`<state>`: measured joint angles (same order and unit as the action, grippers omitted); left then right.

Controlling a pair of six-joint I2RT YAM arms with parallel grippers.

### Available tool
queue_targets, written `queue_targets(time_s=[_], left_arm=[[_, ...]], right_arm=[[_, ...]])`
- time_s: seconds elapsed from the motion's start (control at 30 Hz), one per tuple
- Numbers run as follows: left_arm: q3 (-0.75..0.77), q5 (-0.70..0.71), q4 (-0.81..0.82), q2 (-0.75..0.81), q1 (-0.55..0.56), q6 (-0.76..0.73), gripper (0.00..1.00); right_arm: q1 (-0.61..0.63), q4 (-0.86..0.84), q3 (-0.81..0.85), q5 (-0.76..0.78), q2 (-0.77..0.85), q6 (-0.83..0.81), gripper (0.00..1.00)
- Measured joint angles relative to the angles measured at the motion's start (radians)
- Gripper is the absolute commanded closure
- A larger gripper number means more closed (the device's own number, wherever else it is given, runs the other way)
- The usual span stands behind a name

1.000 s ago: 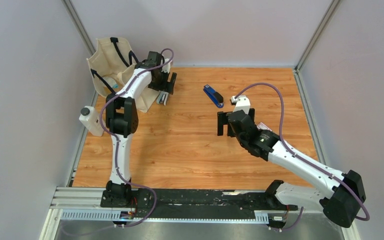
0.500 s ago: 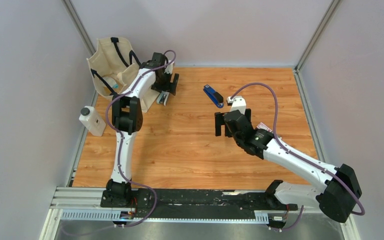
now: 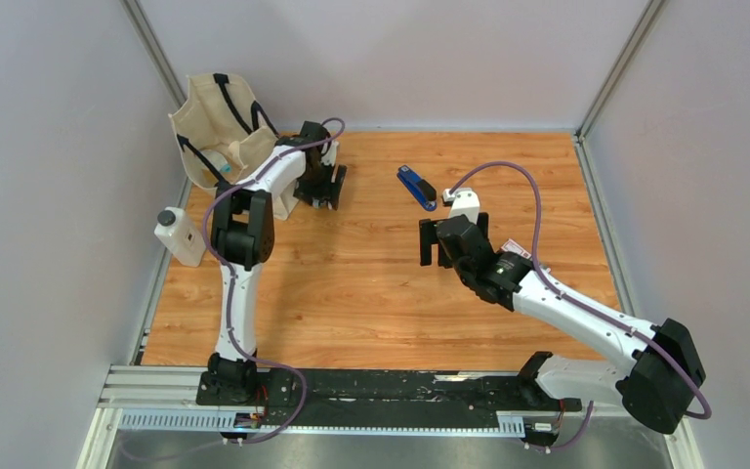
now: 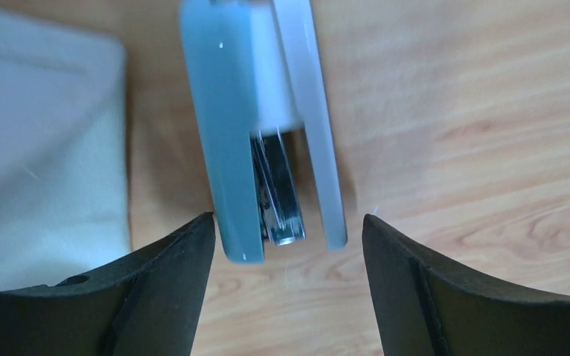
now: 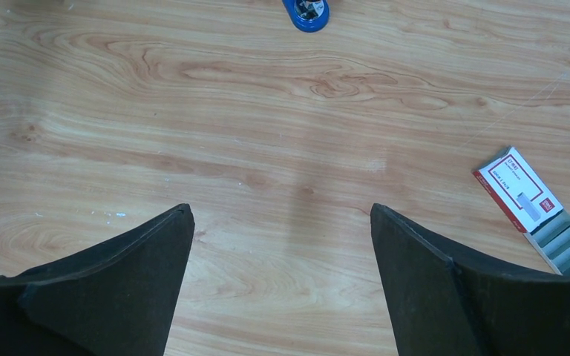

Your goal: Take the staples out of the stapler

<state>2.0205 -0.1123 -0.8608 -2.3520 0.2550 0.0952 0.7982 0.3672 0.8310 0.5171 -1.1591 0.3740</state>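
Pale-blue stapler (image 4: 267,133), hidden overhead, shows between the left end effector's (image 4: 288,222) spread fingers (image 4: 163,297); right end effector (image 5: 280,209) gapes too.

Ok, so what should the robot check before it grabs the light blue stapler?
1. Left tool open wide enough: ok.
2. Light blue stapler lined up with the tool's gap: ok, its end sits in the gap, untouched.
3. Any staples inside it: cannot tell, only a shiny metal middle shows.
4. Cloth bag apart from the stapler: ok, a gap shows between them.
5. Right tool open and empty: ok.
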Motion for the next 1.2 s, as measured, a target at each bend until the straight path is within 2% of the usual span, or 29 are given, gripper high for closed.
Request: queue_targets(time_s=[0.13, 0.23, 0.3, 0.43, 0.47, 0.67, 0.8, 1.03, 1.1, 1.2], left_arm=[[-0.196, 0.068, 0.065, 0.105, 0.031, -0.018, 0.33], [-0.301, 0.103, 0.100, 0.163, 0.057, -0.034, 0.33], [-0.362, 0.127, 0.122, 0.200, 0.074, -0.048, 0.28], [-0.388, 0.182, 0.144, 0.228, 0.095, -0.067, 0.11], [-0.378, 0.195, 0.145, 0.228, 0.098, -0.072, 0.09], [-0.278, 0.238, 0.163, 0.237, 0.095, -0.072, 0.09], [-0.160, 0.248, 0.145, 0.218, 0.092, -0.075, 0.09], [0.229, 0.270, 0.069, -0.013, 0.092, -0.062, 0.09], [0.286, 0.280, 0.048, -0.079, 0.090, -0.045, 0.09], [0.292, 0.280, 0.007, -0.123, 0.084, -0.009, 0.08]], right_arm=[[0.000, -0.009, 0.000, -0.003, 0.000, 0.005, 0.12], [0.000, -0.014, -0.003, -0.011, 0.001, 0.011, 0.13], [0.000, -0.018, -0.010, -0.015, 0.003, 0.014, 0.13], [0.000, -0.018, -0.027, -0.028, 0.011, 0.023, 0.11], [0.000, -0.016, -0.029, -0.030, 0.016, 0.023, 0.10], [0.000, -0.015, -0.029, -0.033, 0.049, 0.023, 0.08], [0.000, -0.019, -0.031, -0.032, 0.054, 0.021, 0.08], [0.000, -0.034, -0.033, -0.030, 0.053, 0.014, 0.09], [0.000, -0.040, -0.035, -0.029, 0.053, 0.011, 0.09], [0.000, -0.050, -0.044, -0.028, 0.053, 0.003, 0.09]])
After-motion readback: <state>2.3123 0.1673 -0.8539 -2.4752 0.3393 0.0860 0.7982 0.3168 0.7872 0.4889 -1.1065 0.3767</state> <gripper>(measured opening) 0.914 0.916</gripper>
